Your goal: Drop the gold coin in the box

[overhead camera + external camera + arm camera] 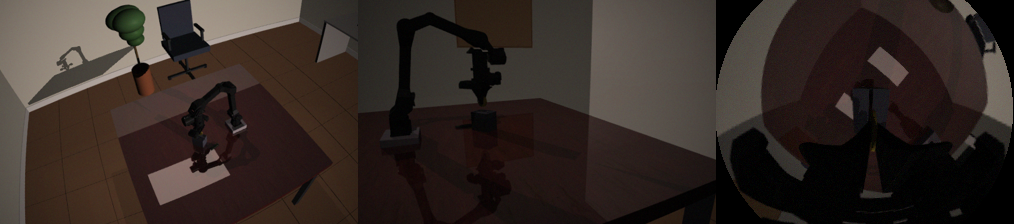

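Dimly lit throughout, so much stayed hard to read. The arm [404, 58] rose from its pale base plate [385, 139], arched over and pointed its hand [483, 100] straight down above the grey box [484, 120] on the dark red worktop [620, 151].

Exterior view: a small yellowish disc, the coin [483, 101], hung at the tips of the hand, right at the box lid with hardly any gap between. Fingers themselves only a black silhouette; their edges could not be separated. The hand was clenched on the coin, gripped by its flat faces. The slot in the lid could not be made out from this side.

Top view: the hand [200, 133] covered most of the box [200, 141]; only a speck of gold [200, 133] marked the coin. A low dark-green holder [214, 145] lay just beside the box, partly lost in shadow. A pale rectangle of light [175, 184] lay on the worktop near them.

Wrist view: lower half blacked out by the hand's own body. A thin bright vertical line [873, 137], the coin seen edge-on, stood between the fingers, with the box [870, 106] beyond it. Whether the coin's edge lined up with the slot, could not tell.

Background: office chair [182, 38], potted plant [128, 23], both well away.
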You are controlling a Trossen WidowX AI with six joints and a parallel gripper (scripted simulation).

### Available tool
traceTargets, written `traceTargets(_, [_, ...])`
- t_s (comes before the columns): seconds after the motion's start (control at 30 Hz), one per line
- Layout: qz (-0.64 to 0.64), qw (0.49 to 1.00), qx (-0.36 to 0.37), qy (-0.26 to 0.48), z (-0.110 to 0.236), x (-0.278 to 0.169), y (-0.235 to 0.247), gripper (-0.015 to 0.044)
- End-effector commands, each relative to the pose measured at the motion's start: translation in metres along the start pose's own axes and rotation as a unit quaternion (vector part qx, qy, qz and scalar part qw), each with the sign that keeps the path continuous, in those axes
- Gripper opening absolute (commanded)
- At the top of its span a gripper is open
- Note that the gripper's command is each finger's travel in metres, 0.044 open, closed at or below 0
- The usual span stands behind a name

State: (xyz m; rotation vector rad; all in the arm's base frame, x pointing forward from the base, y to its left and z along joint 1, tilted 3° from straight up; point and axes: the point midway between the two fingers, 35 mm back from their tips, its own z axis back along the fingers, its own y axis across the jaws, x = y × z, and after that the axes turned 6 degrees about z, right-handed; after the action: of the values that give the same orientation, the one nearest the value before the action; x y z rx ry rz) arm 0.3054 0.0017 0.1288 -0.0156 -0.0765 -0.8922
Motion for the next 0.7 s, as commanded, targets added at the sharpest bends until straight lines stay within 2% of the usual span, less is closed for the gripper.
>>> traceTargets(0.0, [0.000, 1.000, 0.000, -0.001, 0.0003, -0.0016, 0.0000, 0.0000])
traceTargets(0.67, [0.004, 1.000, 0.000, -0.001, 0.0009, 0.0046, 0.0014, 0.0000])
